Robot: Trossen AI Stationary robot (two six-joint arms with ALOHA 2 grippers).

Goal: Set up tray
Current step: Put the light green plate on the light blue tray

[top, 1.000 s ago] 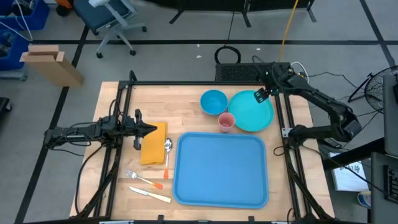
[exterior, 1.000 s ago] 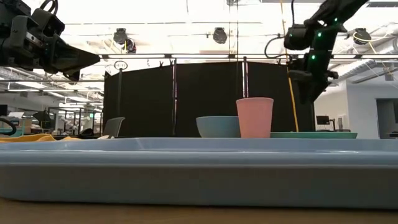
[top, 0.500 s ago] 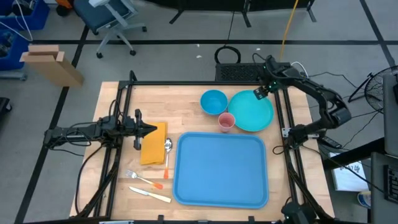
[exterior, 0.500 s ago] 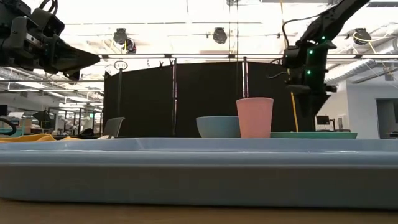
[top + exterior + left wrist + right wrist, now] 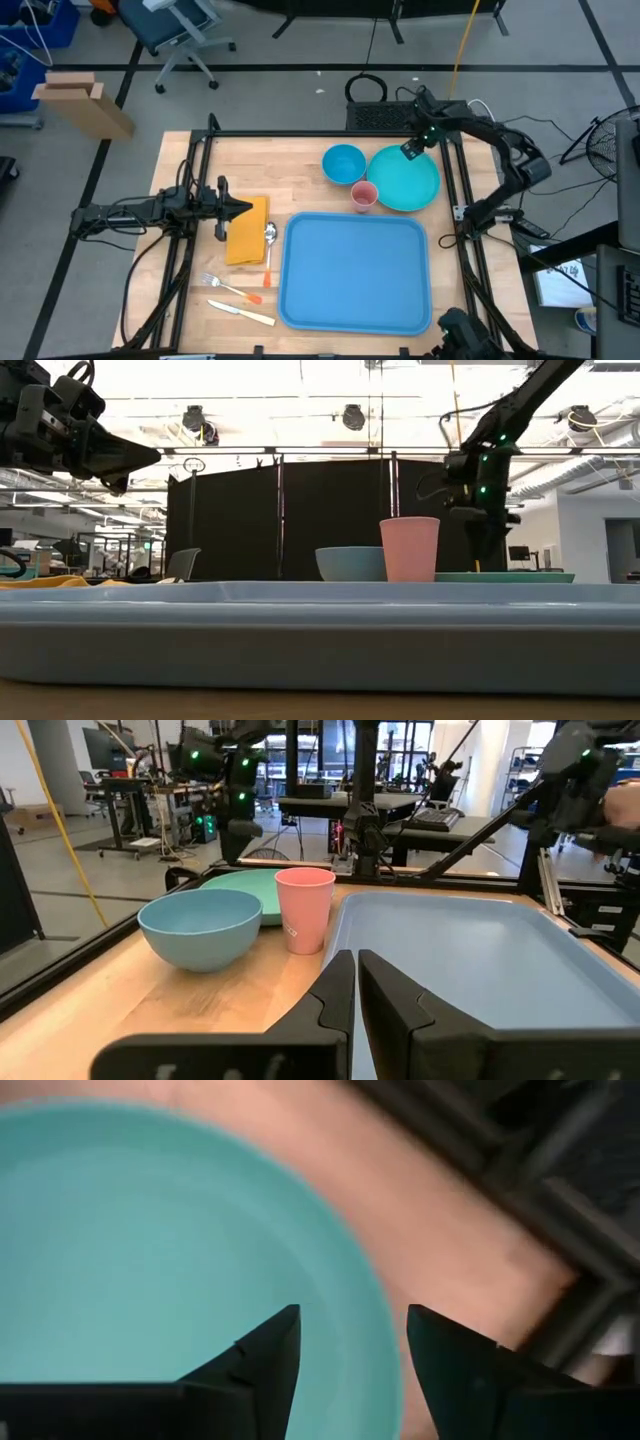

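Note:
The blue tray [image 5: 355, 272] lies flat on the near middle of the table. Behind it, a teal plate [image 5: 405, 178] rests at the far right. My right gripper [image 5: 345, 1350] is open and points steeply down over the plate's far rim [image 5: 385, 1330]. One finger stands over the plate's inside and one over the wood outside, and I see no touch. My left gripper [image 5: 243, 208] hovers level and shut above the yellow napkin [image 5: 247, 232] at the left, holding nothing.
A blue bowl [image 5: 343, 163] and a pink cup [image 5: 364, 195] stand just left of the plate. A spoon [image 5: 269, 235], fork [image 5: 225, 288] and knife [image 5: 240, 313] lie left of the tray. Black frame rails [image 5: 455, 180] run along the table's sides.
My right gripper has come down toward the far rim of the teal plate, shifting a little toward the table's left and tipping more steeply downward. The plate and the other tableware have not moved.

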